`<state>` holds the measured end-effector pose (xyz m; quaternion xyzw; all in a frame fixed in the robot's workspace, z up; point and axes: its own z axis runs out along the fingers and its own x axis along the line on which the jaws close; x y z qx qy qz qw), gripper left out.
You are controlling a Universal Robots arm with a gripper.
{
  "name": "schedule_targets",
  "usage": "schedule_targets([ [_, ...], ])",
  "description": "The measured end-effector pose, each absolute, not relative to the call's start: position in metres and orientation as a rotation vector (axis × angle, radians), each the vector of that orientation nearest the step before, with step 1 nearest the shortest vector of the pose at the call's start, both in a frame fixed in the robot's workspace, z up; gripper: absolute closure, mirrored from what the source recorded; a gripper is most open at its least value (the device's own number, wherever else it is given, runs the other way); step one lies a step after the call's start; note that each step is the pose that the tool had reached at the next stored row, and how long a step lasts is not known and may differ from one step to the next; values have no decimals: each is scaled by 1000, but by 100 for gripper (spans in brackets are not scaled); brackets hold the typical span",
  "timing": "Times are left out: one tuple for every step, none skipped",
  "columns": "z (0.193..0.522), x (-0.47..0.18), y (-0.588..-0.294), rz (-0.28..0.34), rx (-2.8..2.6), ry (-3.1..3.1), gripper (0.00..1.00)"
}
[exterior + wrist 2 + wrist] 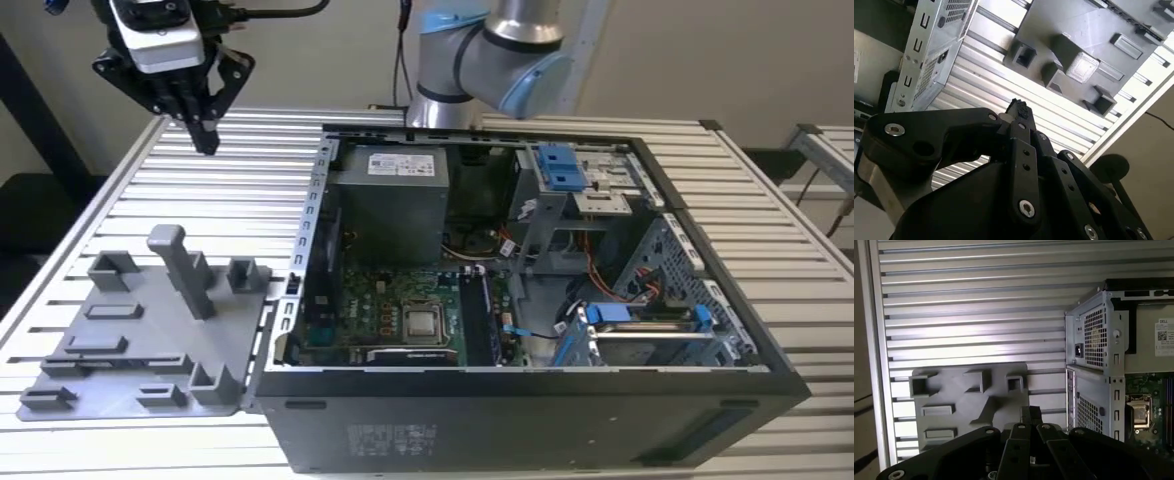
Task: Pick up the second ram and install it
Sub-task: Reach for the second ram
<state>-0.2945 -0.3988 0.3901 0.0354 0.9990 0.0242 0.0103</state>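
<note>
My gripper [203, 138] hangs high above the slatted table at the exterior view's far left, behind the grey holder tray [127, 345] and left of the open computer case [315, 215]. Its fingers are pressed together with nothing between them, in both wrist views too [1016, 107] [1030, 415]. The tray's [954, 395] posts and pockets hold no stick that I can see. Long dark sticks stand in the motherboard slots [475, 312] right of the processor. Whether one of them is the second ram I cannot tell.
The case lies on its side with power supply [387, 195], drive cages [641, 325] and loose cables inside. The arm's base [461, 60] stands behind the case. Bare slatted table [174, 200] lies between the tray and my gripper.
</note>
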Motion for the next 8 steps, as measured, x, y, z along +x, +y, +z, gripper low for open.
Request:
schedule_targets([
  [390,-298,-399,76,110,3118,89],
  [390,-301,-399,76,110,3118,89],
  [390,-304,-399,76,110,3118,89],
  [389,-308,-399,76,110,3118,89],
  [389,-311,-399,75,110,3118,89],
  [389,-315,-399,75,111,3118,89],
  [389,-318,-399,75,111,3118,89],
  [388,-322,-399,76,110,3118,89],
])
